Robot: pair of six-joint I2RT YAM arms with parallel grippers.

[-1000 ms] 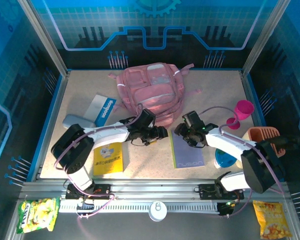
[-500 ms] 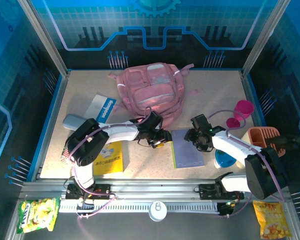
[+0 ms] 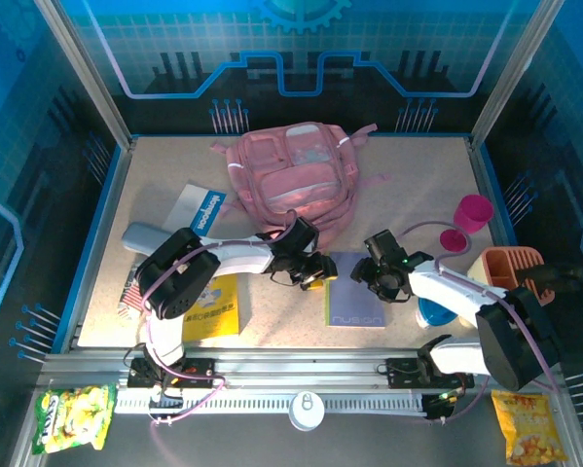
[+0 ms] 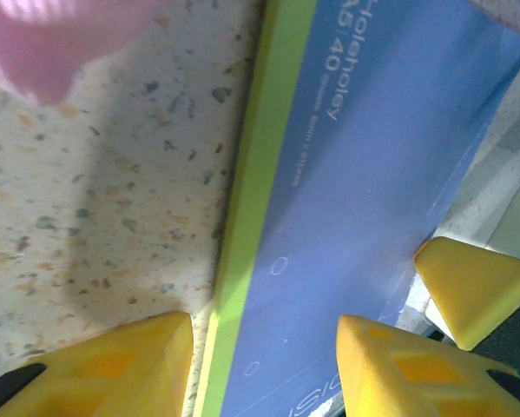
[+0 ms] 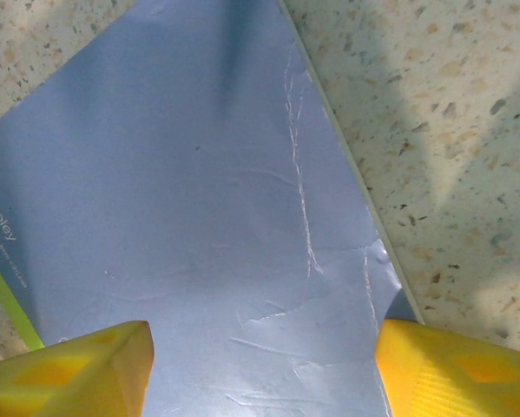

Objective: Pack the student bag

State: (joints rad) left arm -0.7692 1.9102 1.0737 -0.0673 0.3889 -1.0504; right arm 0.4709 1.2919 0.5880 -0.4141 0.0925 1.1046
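The student bag is a pink backpack lying at the back middle of the table; a blurred pink corner of it shows in the left wrist view. In front of it lies a blue notebook with a green spine. My left gripper stands open astride that spine edge, one finger over the table and one over the cover. My right gripper hovers wide open over the notebook's creased cover, close to the left one.
A yellow booklet, a blue-and-white book and a grey-blue pouch lie to the left. A magenta cup, an orange basket and a blue item stand at the right. Snack bags lie beyond the front rail.
My left gripper has moved right to the notebook's spine edge and its jaws have narrowed. The right gripper shifted slightly, and the notebook slid a little left and turned.
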